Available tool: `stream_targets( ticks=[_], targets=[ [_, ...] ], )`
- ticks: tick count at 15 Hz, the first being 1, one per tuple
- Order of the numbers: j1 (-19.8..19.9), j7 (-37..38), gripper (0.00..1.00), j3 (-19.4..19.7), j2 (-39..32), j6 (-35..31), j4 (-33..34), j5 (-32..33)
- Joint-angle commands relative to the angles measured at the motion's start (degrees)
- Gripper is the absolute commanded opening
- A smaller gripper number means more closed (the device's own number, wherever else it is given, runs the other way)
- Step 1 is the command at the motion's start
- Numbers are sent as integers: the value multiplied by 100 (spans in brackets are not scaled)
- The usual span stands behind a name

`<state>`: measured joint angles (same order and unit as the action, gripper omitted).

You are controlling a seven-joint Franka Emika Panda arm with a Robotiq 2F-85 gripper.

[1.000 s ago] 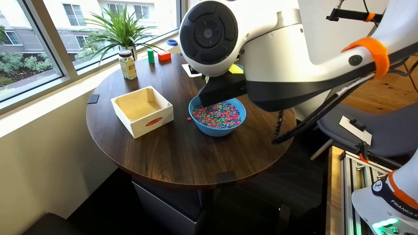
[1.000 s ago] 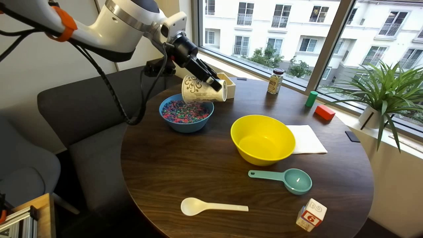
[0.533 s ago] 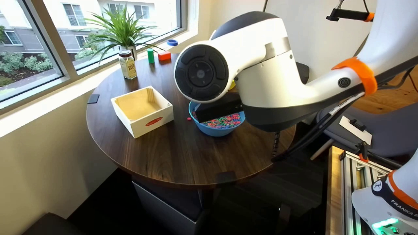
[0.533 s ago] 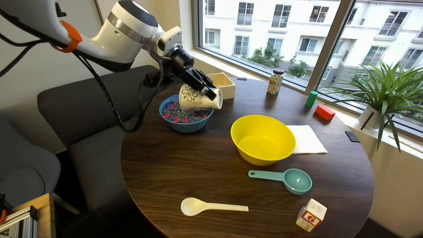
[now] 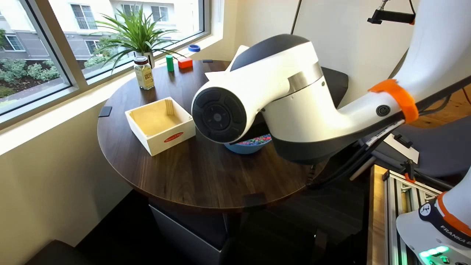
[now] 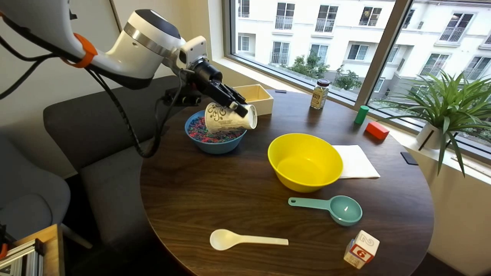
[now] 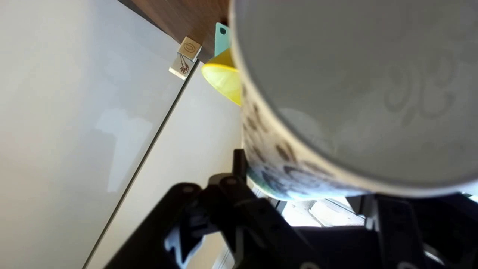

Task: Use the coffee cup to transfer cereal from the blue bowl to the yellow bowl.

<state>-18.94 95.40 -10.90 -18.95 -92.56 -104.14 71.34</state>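
The coffee cup (image 6: 226,119) is white with dark swirls and lies on its side in my gripper (image 6: 242,105). Its wide end is over the blue bowl (image 6: 215,148); whether it touches the cereal (image 6: 196,130) I cannot tell. In the wrist view the cup (image 7: 354,93) fills the upper right, with bare grey inside showing, between my fingers (image 7: 298,183). The multicoloured cereal (image 5: 257,140) and blue bowl (image 5: 244,149) are partly hidden by my arm in an exterior view. The yellow bowl (image 6: 297,183) stands empty beside the blue bowl; it also shows in the wrist view (image 7: 224,76).
A pale wooden tray (image 5: 173,140) stands near the blue bowl. A teal scoop (image 6: 345,210), a white spoon (image 6: 245,240), lettered blocks (image 6: 361,249) and a white napkin (image 6: 356,163) lie around the yellow bowl. A jar (image 6: 319,94), a red block (image 6: 377,130) and a green cylinder (image 6: 361,114) are by the window.
My arm and gripper have moved down with the cup. The cup has come lower and slightly left in an exterior view, closer to the cereal. The bowls have not moved.
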Motion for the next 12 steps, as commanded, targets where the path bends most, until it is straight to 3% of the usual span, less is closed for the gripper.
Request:
stream_targets(
  ticks=[1,12],
  targets=[
    [-59,89,36,-59,-204,211,24,189],
    [-21,339,36,-125,-328,-25,144,124]
  ],
)
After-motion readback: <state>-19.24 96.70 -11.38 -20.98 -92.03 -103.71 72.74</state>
